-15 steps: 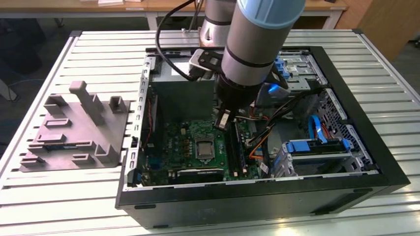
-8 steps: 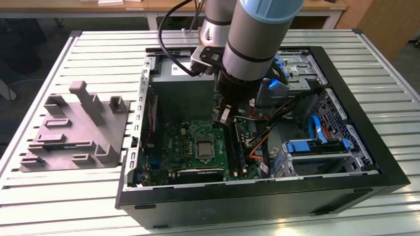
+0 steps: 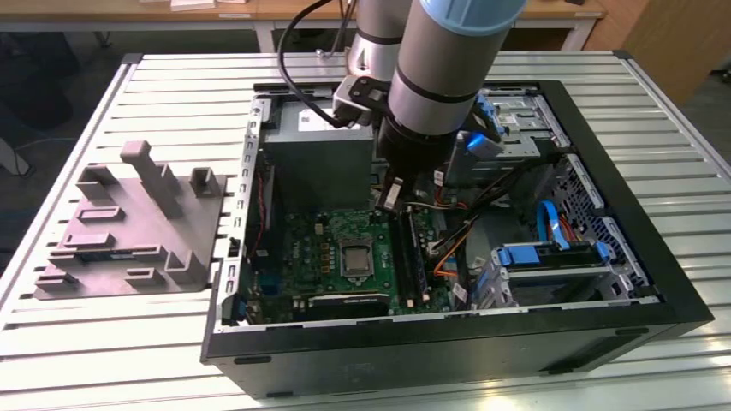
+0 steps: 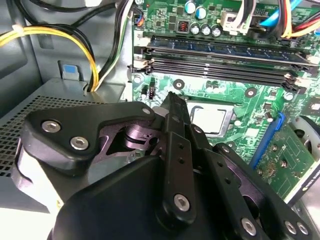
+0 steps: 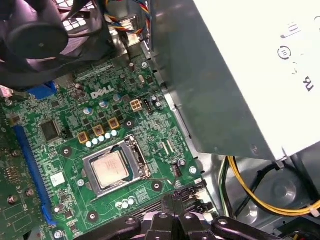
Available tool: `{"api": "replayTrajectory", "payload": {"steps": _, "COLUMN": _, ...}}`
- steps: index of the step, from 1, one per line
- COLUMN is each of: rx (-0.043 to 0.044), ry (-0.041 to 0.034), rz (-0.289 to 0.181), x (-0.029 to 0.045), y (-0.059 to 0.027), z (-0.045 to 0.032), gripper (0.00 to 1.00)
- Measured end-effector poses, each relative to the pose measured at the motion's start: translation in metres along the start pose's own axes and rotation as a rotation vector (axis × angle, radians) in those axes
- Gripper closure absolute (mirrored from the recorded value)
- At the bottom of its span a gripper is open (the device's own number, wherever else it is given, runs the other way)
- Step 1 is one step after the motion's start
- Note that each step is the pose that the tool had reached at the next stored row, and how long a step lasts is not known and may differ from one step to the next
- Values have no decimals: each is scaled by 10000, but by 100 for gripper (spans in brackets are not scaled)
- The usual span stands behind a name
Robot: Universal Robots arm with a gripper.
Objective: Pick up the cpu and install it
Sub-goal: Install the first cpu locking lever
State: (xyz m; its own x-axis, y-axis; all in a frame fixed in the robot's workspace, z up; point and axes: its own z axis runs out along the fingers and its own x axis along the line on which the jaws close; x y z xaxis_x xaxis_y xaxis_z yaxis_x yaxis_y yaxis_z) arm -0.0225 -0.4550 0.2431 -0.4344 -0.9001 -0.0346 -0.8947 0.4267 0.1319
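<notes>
Silvery cpu (image 5: pixel 110 167) apparently in socket (image 5: pixel 116 167)

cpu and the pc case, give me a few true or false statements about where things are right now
1. The cpu lies in the socket frame on the green motherboard. True.
2. The gripper holds the cpu clear of the board. False: the chip sits in the socket, and nothing shows between the fingers.
3. The grey plastic fixture stands inside the computer case. False: it is on the slatted table, outside the case, at the exterior view's left.
4. The arm reaches down into the open case. True.
5. Yellow cables run beside the grey power supply box in the first wrist view. True.
</notes>
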Motion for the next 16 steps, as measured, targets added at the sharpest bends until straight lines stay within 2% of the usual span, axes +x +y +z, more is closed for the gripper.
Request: {"api": "replayTrajectory", "payload": {"steps": 16, "rx": 0, "ry": 0, "rz": -10, "x": -122, "y": 64, "z": 41, "gripper": 89}}
